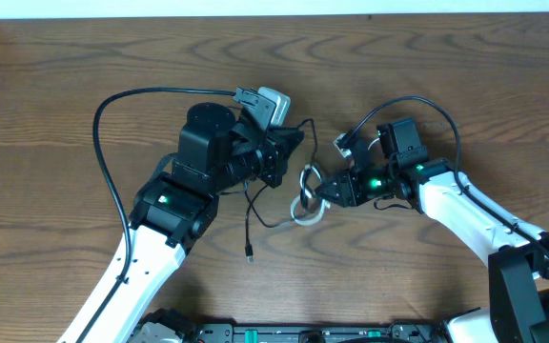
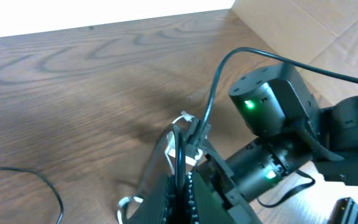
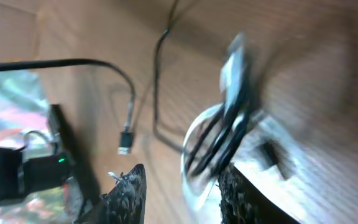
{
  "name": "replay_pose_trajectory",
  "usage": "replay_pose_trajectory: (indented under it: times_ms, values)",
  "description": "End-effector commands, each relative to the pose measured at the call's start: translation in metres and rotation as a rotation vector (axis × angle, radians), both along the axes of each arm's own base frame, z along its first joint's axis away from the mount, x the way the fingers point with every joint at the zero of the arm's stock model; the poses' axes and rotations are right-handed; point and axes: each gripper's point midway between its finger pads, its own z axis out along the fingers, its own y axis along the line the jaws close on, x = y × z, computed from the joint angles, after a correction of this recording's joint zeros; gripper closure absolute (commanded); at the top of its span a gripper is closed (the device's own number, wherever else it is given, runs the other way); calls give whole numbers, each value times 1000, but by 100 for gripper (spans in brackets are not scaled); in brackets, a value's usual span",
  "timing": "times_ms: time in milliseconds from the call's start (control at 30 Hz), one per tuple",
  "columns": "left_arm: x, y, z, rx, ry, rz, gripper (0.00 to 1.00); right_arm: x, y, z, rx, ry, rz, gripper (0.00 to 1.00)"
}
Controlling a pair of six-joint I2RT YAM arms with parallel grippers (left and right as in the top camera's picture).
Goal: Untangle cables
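Overhead view of wooden table (image 1: 55,67). Centre-left: left gripper (image 1: 292,145), fingers pressed together on black cable (image 1: 247,229). In left wrist view, that cable (image 2: 178,158) pinched between the closed fingers (image 2: 194,202) and rising from them. Below the gripper: free run of black cable down to a small metal plug (image 1: 249,255), hanging in the air, apart from both arms. Centre: white cable (image 1: 303,215) coiled in a small loop, interlaced with black strands, hanging above the table between the two grippers. Just right of the loop: right gripper (image 1: 320,191), tips at the loop. In right wrist view, fingers (image 3: 129,190) part-way apart astride the blurred loops (image 3: 219,143). Merely straddling, not clamped.
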Motion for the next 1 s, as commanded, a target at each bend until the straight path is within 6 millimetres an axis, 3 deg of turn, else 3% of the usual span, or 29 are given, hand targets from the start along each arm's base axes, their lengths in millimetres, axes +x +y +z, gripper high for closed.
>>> replay_pose_trajectory:
  times_ms: [0, 167, 233, 333, 467, 667, 967]
  values:
    - [4, 2, 2, 20, -22, 17, 92, -10, 11, 11, 86, 29, 60, 66]
    - [4, 2, 2, 19, -22, 17, 93, -6, 7, 5, 42, 14, 37, 70]
    - [4, 2, 2, 20, -22, 17, 93, 2, -1, -5, -28, -10, -2, 73]
    - [4, 2, 2, 19, -22, 16, 93, 17, -16, -19, -149, -61, -70, 69]
    - [4, 2, 2, 19, -21, 16, 93, 37, -30, -26, -249, -140, -140, 70]
    - [4, 2, 2, 19, -21, 16, 92, 54, -24, -14, -207, -210, -166, 71]
    - [4, 2, 1, 20, -20, 16, 93, 37, 2, -4, -108, -188, -75, 67]
